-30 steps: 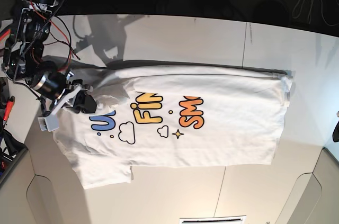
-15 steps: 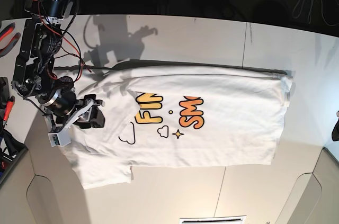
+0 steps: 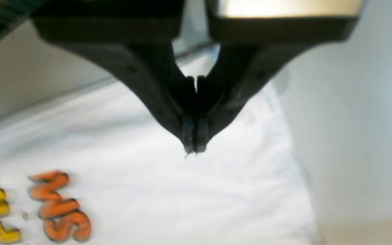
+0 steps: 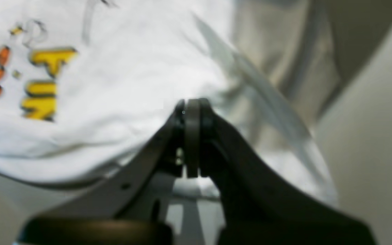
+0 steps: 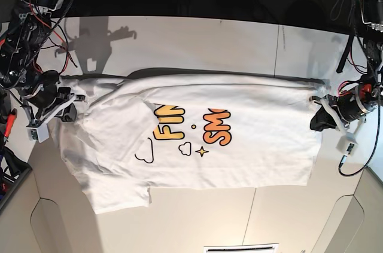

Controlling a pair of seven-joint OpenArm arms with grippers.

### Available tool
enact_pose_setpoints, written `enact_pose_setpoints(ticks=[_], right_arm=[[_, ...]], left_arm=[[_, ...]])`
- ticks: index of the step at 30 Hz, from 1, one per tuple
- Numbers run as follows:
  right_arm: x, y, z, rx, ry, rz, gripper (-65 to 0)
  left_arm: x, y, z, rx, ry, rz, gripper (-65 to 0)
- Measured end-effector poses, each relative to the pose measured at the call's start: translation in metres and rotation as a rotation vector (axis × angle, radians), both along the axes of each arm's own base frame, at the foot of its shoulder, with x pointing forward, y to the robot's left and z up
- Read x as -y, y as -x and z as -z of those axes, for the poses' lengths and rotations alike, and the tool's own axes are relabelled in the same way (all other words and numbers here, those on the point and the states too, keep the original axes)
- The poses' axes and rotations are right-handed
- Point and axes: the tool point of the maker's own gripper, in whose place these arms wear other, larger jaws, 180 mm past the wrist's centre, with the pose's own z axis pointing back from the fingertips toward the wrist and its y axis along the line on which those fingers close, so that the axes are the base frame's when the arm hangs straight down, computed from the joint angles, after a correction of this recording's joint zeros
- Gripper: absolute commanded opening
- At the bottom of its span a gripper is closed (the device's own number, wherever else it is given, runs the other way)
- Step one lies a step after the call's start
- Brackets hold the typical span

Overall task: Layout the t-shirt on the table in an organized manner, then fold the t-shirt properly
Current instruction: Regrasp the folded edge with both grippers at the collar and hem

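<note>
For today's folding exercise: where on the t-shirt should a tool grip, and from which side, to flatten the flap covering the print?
Probably grip the folded-over flap's edge on the t-shirt, coming from the collar end beside the right tool: that layer hides the blue letters.

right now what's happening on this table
A two-armed robot is working a white t-shirt that lies print-up on the table. The right hand is shut at the sleeve end, where a flap of fabric covers part of the lettering. The left hand is shut at the hem edge. The shirt is spread out but partly folded over.
</note>
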Motion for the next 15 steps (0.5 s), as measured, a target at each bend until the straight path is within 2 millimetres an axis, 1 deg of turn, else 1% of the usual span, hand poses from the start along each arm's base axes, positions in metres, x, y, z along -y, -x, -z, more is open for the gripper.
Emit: enact_pose_setpoints(ticks=[2,3,5,7,8,9,11,14,15], right_arm=[[0.003,0.001,0.004,0.005,0.024,0.003,-65.0],[0.004,0.002,0.008,0.0,0.028,0.009,-65.0],[0.007,0.008,0.023,-0.046,0.013,0.016,-65.0],[0.008,0.018,0.043,-0.11,-0.014,0.015,-65.0],[0.008,0.024,0.051,-0.139,-0.036,0.014,-65.0],[0.009,0.029,0.057,-0.164,-0.052,0.01,-65.0],[0.008,0.036,0.06,-0.192,-0.081,-0.008,-65.0],[0.005,0.046,0.058,-0.216,-0.118,-0.02,-65.0],[0.003,0.052,0.058,-0.229,-0.124,-0.029,-65.0]], left_arm=[[-0.011,0.0,0.011,-0.02,-0.055,-0.049,-65.0],[-0.011,0.001,0.016,-0.035,-0.063,-0.05,-65.0],[-0.012,0.012,0.034,-0.093,-0.066,-0.046,-65.0],[-0.012,0.026,0.056,-0.166,-0.058,-0.053,-65.0],[-0.012,0.03,0.062,-0.179,-0.038,-0.065,-65.0],[-0.013,0.033,0.066,-0.2,-0.024,-0.074,-65.0],[-0.019,0.037,0.07,-0.238,-0.025,-0.084,-65.0],[-0.024,0.047,0.072,-0.256,0.009,-0.112,-65.0],[-0.026,0.053,0.074,-0.267,0.025,-0.129,-65.0]])
